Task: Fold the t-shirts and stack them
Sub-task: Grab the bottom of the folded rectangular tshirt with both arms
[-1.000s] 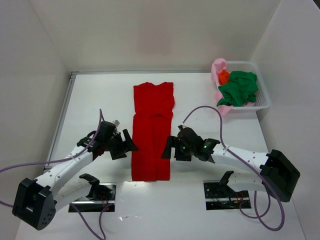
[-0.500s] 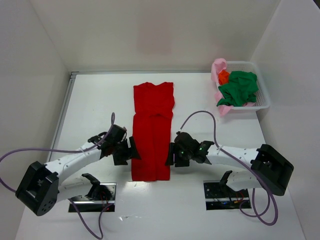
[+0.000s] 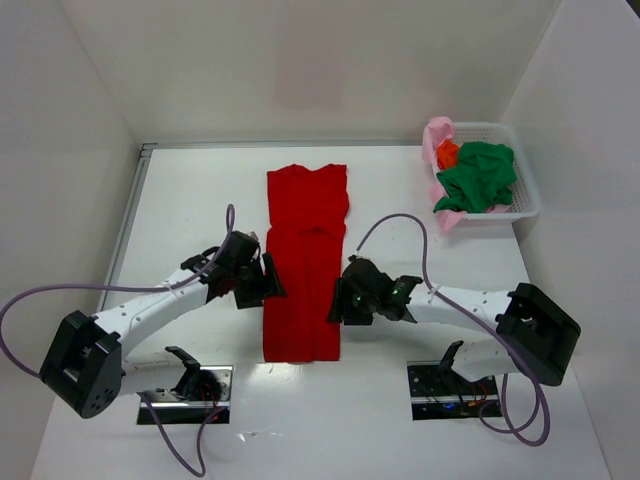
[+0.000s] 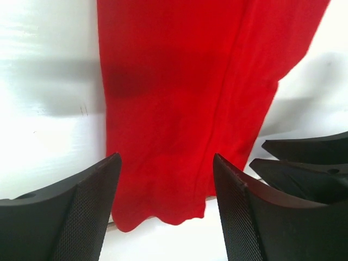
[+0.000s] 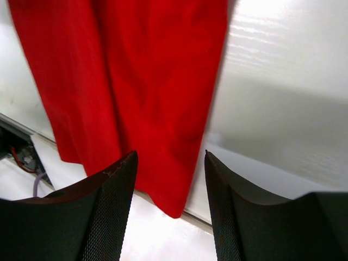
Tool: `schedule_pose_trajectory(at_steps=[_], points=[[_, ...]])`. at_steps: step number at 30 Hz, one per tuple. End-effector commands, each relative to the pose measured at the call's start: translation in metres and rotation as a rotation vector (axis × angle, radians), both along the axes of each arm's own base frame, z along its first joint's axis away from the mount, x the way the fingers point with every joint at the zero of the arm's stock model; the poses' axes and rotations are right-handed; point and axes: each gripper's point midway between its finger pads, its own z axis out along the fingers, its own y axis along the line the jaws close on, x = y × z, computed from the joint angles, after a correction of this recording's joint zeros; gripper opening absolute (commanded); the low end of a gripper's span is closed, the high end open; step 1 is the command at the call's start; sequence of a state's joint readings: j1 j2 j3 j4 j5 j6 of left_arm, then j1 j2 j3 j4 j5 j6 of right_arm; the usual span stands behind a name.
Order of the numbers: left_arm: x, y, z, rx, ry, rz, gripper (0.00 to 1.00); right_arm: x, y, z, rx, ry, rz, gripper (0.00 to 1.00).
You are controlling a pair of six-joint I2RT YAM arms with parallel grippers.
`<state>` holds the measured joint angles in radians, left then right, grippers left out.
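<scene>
Cloth of red t-shirt (image 3: 305, 260) runs off wrist-view tops; left fingers (image 4: 81, 217), right fingers (image 5: 98, 217) wide apart, empty.

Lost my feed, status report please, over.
Both open: left gripper, right gripper, flanking red t-shirt. It lies flat in a long strip. Path clear; remaining t-shirts in basket.

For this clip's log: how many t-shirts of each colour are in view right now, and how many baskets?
red t-shirt: 1
green t-shirt: 1
pink t-shirt: 1
orange t-shirt: 1
white basket: 1
Total: 5 things, 4 of them t-shirts.
</scene>
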<state>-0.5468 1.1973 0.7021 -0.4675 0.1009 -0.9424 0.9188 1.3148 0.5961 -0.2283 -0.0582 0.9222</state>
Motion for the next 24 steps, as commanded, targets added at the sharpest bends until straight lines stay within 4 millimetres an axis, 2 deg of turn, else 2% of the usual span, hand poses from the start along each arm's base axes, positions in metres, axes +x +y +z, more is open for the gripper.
schedule_pose_trajectory(at_steps=[1,7,13,20,24], points=[[-0.009,0.002,-0.006,0.022,0.015,-0.017,0.76,-0.001,0.006,0.002,0.007,-0.001,0.025,0.58],[-0.036,-0.004,-0.011,-0.061,0.068,-0.016,0.79,-0.015,-0.001,0.003,0.034,0.015,0.047,0.58],[-0.059,-0.017,-0.012,-0.075,0.126,-0.085,0.79,-0.031,0.002,0.001,0.041,0.061,0.106,0.58],[-0.088,-0.016,-0.020,-0.067,0.213,-0.109,0.79,-0.045,0.002,-0.004,0.035,0.099,0.155,0.58],[-0.102,-0.006,-0.027,-0.037,0.258,-0.105,0.79,-0.060,-0.001,-0.010,0.017,0.143,0.181,0.58]])
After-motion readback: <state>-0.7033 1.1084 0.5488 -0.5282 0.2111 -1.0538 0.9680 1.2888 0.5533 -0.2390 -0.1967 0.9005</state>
